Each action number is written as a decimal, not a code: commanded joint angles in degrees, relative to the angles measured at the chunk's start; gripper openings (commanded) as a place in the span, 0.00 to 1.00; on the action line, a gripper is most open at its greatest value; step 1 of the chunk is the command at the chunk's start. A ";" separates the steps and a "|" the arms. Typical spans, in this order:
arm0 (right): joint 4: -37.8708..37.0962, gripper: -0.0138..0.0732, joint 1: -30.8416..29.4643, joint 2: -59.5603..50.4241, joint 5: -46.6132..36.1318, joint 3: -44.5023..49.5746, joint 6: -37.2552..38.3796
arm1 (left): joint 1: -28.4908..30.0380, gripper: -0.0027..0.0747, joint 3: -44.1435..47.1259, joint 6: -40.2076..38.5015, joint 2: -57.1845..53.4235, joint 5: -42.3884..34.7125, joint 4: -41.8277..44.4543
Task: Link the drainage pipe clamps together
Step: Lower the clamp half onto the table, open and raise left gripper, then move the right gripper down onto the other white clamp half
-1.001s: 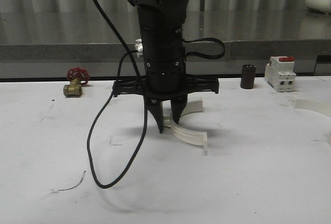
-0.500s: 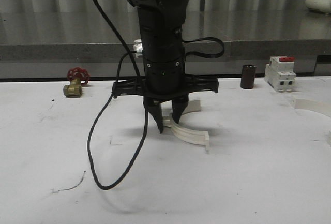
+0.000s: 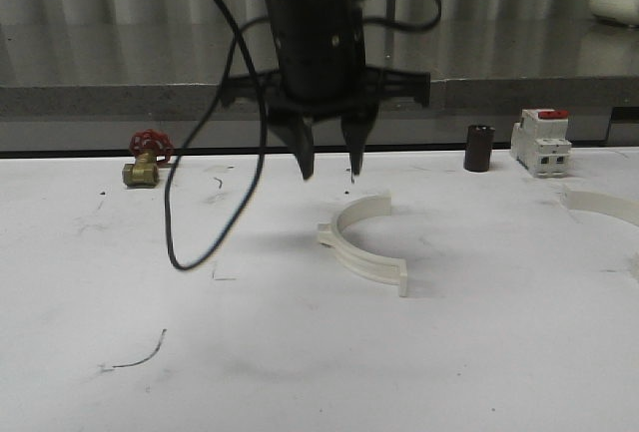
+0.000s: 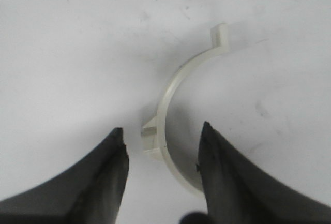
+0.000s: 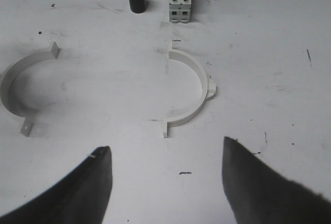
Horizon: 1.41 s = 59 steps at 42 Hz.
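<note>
While both half-rings lie apart on the table, the scene reads as follows.

Table: broad white work surface [image 3: 120,282], scuffed with dark specks and pen marks; a grey ledge and pale curtain stand behind it.
Left arm: black left gripper [image 3: 328,166] hangs above the table, fingers apart and empty, over the near clamp, which lies loose.
Right arm: right gripper [image 5: 163,182] shows two dark fingers spread wide, holding nothing, aimed at the far clamp, probably ready to fetch it.
Near clamp: white semicircular plastic half-ring with flat end tabs [image 3: 363,243] lies flat mid-table; the left wrist view shows it [image 4: 178,115] below and between the fingers.
Far clamp: second white half-ring [image 5: 189,87] lies well apart toward the right edge [image 3: 604,203], so the joining is not yet begun.
Breaker: white box with red top [image 3: 540,141], at the back right.
Cylinder: small dark cylinder [image 3: 479,148], just beside the breaker.
Valve: brass valve with red handwheel [image 3: 146,157], at the back left.
</note>
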 commanded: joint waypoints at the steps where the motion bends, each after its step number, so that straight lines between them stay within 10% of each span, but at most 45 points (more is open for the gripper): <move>1: -0.41 0.72 -0.33 0.08 -3.58 -1.92 -0.13 | 0.21 0.44 -1.99 7.97 -8.78 0.89 2.60; 15: -0.41 0.72 -0.33 0.08 -3.58 -1.92 -0.13 | 1.01 0.44 9.88 28.76 -29.56 -3.26 -1.80; 43: -0.41 0.72 -0.33 0.08 -3.58 -1.92 -0.13 | 2.93 0.44 59.53 29.81 -75.51 -16.91 -4.57; 59: -0.10 0.72 -0.33 0.08 -4.06 -1.92 -0.13 | 2.93 0.44 68.10 29.81 -85.75 -16.55 -6.42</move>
